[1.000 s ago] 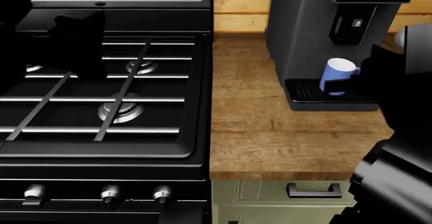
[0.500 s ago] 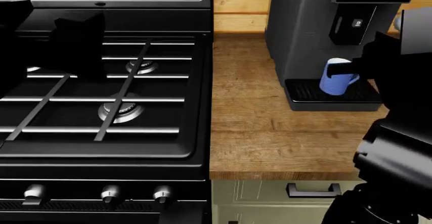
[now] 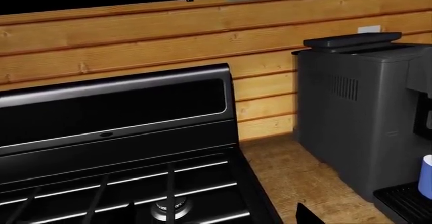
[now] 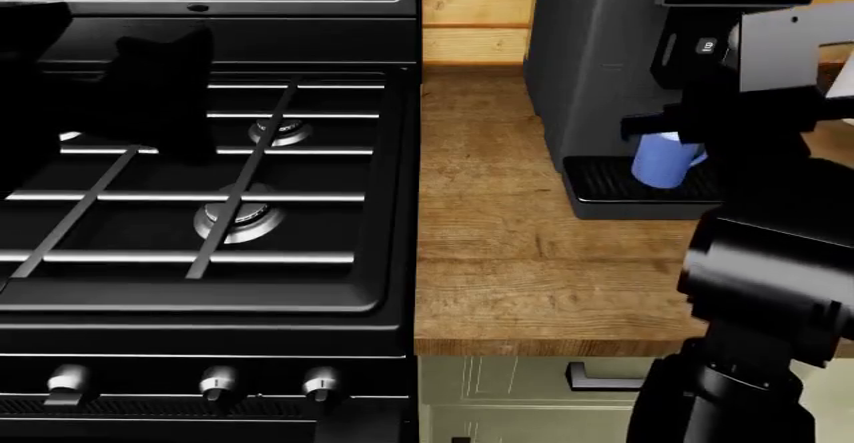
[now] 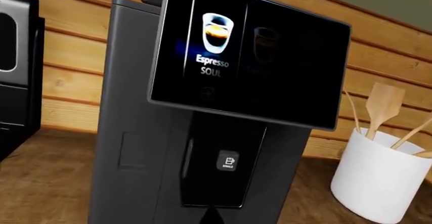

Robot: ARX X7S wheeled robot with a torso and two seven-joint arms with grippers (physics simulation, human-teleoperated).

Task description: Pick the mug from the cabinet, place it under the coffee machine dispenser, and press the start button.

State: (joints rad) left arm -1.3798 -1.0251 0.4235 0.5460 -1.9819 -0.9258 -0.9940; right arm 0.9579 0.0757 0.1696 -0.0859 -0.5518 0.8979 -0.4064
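mug (image 4: 657, 160) is seen already standing on the drip tray (image 4: 601, 178) of the coffee machine (image 4: 601, 53), under the black dispenser head, so the fetching and placing are judged done. only the pressing of the start button (image 5: 228, 161) seems to be left.

the right end effector is hidden in the head view behind the right arm (image 4: 767, 113), which is raised in front of the machine and partly covers the mug. whether its fingers are spread or pressed together cannot be told. nothing is seen to be pinched by it, and the mug stands free on the tray as far as can be made out. from the right wrist view the button is faced nearly head on, low on the dispenser head below the lit screen (image 5: 243, 57) marked "espresso"; contact with it is not shown. the left end effector is seen in the head view only as a dark shape over the stove (image 4: 200, 163), and its state cannot be told either.

the machine stands at the back of the wooden worktop (image 4: 534, 273), near its right edge. a white holder (image 5: 378, 178) with wooden utensils is set beside the machine. the stove adjoins the worktop's left edge, with silver knobs (image 4: 214, 381) along its front. a wooden plank wall (image 3: 135, 37) runs behind, and a drawer handle (image 4: 594, 373) shows below the worktop's front edge.
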